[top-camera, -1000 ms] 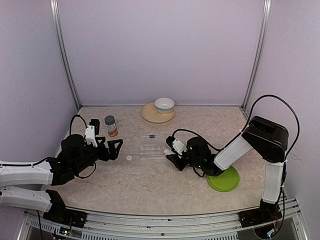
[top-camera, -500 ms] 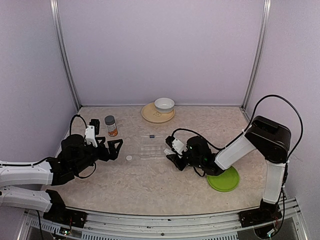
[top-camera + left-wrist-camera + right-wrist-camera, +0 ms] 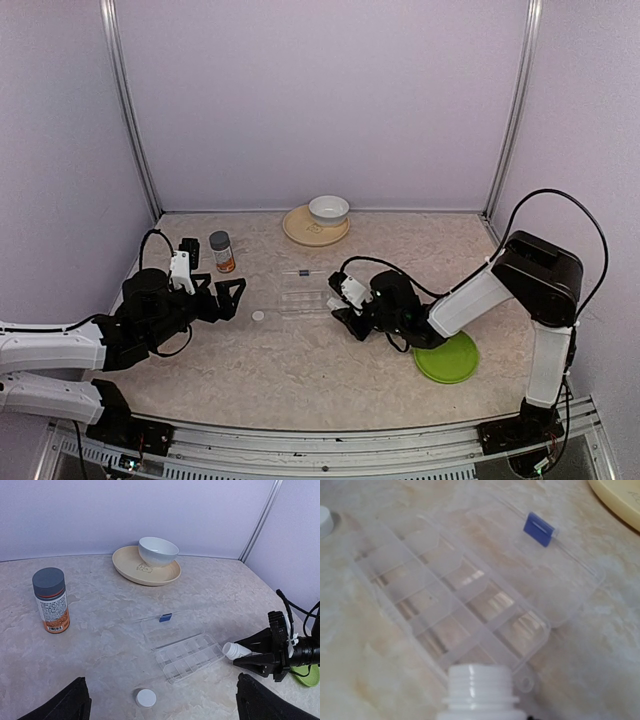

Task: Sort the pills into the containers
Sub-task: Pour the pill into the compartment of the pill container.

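The containers are one clear pill box (image 3: 303,298) (image 3: 189,656) (image 3: 450,610), lying flat with its blue-latched lid (image 3: 165,617) folded open behind it. My right gripper (image 3: 341,306) (image 3: 256,653) is shut on an uncapped white bottle (image 3: 235,650) (image 3: 480,690). The bottle is tipped on its side, its mouth at the box's right end. The bottle's white cap (image 3: 258,316) (image 3: 146,698) lies left of the box. My left gripper (image 3: 228,298) (image 3: 161,680) stands open left of the cap, holding nothing. I cannot make out any pills.
An orange-labelled bottle with a grey cap (image 3: 221,251) (image 3: 51,600) stands at the back left. A white bowl (image 3: 328,209) (image 3: 158,551) sits on a tan plate at the back. A green plate (image 3: 448,358) lies under the right arm.
My right gripper has stayed in place with the bottle, close to the box. The left arm has not moved.
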You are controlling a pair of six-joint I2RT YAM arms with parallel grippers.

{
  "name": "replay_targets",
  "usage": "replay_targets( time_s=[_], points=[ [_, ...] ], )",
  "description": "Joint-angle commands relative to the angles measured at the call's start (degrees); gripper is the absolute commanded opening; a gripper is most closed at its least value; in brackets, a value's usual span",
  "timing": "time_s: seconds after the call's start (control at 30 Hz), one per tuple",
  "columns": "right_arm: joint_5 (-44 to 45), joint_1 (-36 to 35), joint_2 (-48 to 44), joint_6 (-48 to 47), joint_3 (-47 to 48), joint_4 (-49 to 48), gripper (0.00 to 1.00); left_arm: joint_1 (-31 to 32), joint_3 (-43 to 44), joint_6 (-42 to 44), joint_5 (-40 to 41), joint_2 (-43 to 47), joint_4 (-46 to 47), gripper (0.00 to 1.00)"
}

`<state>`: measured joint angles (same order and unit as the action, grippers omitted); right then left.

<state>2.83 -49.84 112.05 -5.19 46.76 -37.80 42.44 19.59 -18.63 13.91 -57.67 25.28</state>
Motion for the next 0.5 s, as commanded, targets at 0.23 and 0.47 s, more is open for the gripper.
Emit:
replay_targets(
  time_s=[0.23, 0.47],
  points=[
    [2.12, -0.85, -1.46, -0.86, 2.72, 4.28, 0.00, -0.42, -0.70, -0.09, -0.73, 0.46, 1.06, 0.99],
    [2.71, -1.16, -2.03, -1.05, 3.21, 5.92, 0.00, -0.42, -0.70, -0.08, -0.73, 0.51, 1.01, 0.99]
  ],
)
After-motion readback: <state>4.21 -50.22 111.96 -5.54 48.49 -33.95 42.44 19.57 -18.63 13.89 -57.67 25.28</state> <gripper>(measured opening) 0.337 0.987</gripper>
